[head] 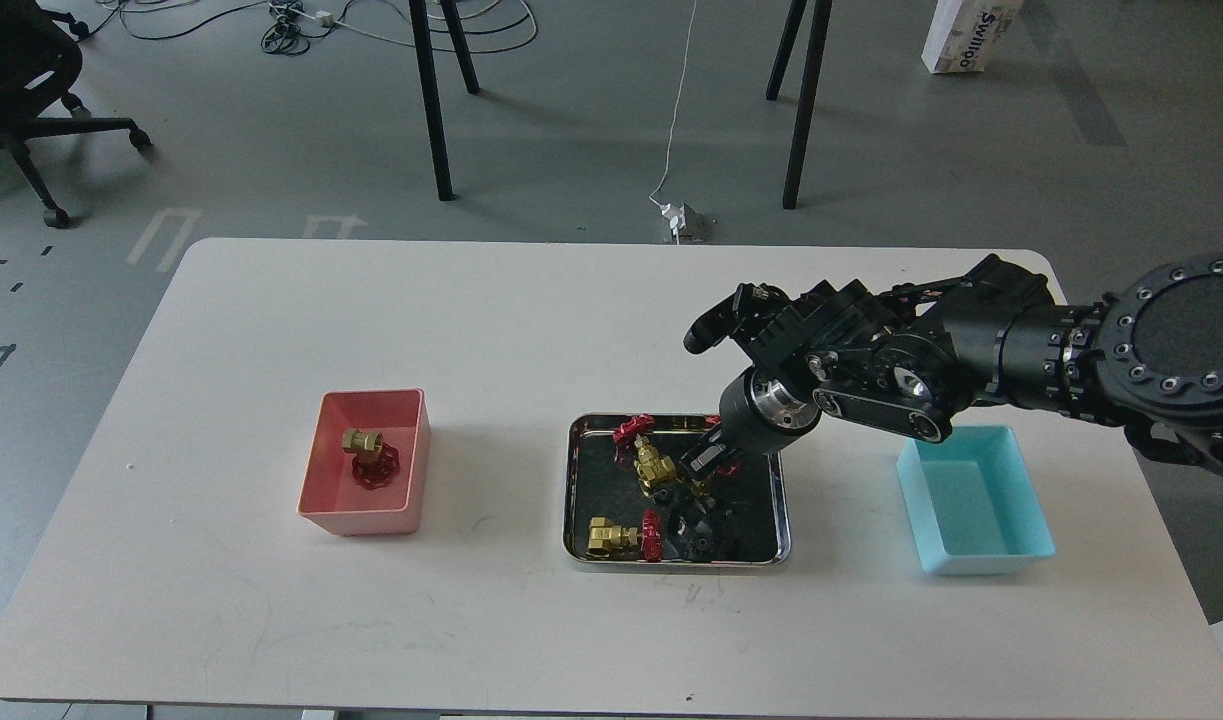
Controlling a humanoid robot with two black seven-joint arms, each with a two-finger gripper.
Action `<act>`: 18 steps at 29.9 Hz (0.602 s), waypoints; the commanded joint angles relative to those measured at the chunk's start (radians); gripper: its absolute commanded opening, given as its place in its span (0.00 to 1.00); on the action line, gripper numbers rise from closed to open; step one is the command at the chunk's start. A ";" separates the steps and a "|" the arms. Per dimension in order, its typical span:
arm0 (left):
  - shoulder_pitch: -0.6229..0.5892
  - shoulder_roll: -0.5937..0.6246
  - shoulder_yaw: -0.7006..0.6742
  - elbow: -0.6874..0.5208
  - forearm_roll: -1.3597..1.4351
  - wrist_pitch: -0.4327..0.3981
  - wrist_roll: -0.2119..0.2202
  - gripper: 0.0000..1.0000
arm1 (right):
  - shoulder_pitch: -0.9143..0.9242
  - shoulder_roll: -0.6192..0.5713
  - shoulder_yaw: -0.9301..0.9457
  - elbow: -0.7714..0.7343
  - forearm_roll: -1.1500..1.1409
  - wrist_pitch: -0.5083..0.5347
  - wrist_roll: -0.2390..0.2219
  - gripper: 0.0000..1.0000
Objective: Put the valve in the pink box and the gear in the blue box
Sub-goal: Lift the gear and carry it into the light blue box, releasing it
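A steel tray (pixel 576 480) in the table's middle holds brass valves with red handwheels: one near the centre (pixel 654 468), one at the front left (pixel 621 537), and a red wheel at the back (pixel 633 429). Small black gears (pixel 693 528) lie on the tray's dark floor. My right gripper (pixel 699 462) reaches down into the tray beside the centre valve; its dark fingers cannot be told apart. The pink box (pixel 367 462) at the left holds one valve (pixel 369 452). The blue box (pixel 974 498) at the right looks empty. My left gripper is out of view.
The white table (pixel 471 330) carries only the two boxes and the tray. My right arm (pixel 971 350) spans from the right edge above the table, over the blue box's far side. Chair and stand legs are on the floor beyond.
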 commanded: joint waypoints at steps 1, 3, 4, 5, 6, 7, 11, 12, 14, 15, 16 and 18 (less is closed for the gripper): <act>0.001 0.000 0.001 0.000 0.001 -0.002 0.000 0.89 | 0.057 -0.067 0.057 0.084 0.031 0.000 -0.003 0.08; 0.001 0.000 0.001 0.000 0.001 -0.003 0.000 0.89 | 0.064 -0.179 0.071 0.136 0.034 0.000 -0.003 0.08; 0.001 0.000 0.003 0.000 0.001 -0.003 0.000 0.89 | 0.068 -0.252 0.071 0.165 0.034 0.000 -0.003 0.08; 0.001 0.000 0.003 0.000 0.001 -0.003 0.000 0.89 | 0.071 -0.314 0.074 0.196 0.034 0.000 -0.003 0.08; 0.001 0.000 0.003 0.000 0.001 -0.003 0.000 0.89 | 0.071 -0.383 0.075 0.231 0.034 0.000 -0.003 0.09; 0.003 0.000 0.003 0.000 0.001 -0.002 0.000 0.89 | 0.071 -0.450 0.075 0.263 0.032 0.000 -0.003 0.09; 0.003 0.000 0.001 0.000 0.001 -0.002 -0.001 0.89 | 0.061 -0.677 0.077 0.377 0.032 0.000 -0.003 0.09; 0.003 0.000 0.001 0.000 0.001 0.000 -0.001 0.89 | 0.055 -0.716 0.077 0.398 0.032 0.000 -0.003 0.09; 0.003 0.000 0.001 0.000 0.001 0.000 -0.001 0.89 | 0.039 -0.796 0.074 0.434 0.029 0.000 -0.003 0.09; 0.003 0.000 0.001 0.000 0.001 0.002 -0.001 0.89 | 0.014 -0.831 0.075 0.441 0.025 0.000 -0.003 0.09; 0.003 0.000 0.001 0.000 0.001 0.002 -0.001 0.89 | -0.009 -0.851 0.075 0.443 0.021 0.000 -0.003 0.09; 0.003 0.000 0.000 0.000 0.001 0.005 -0.001 0.89 | -0.052 -0.876 0.077 0.432 0.014 0.000 -0.003 0.09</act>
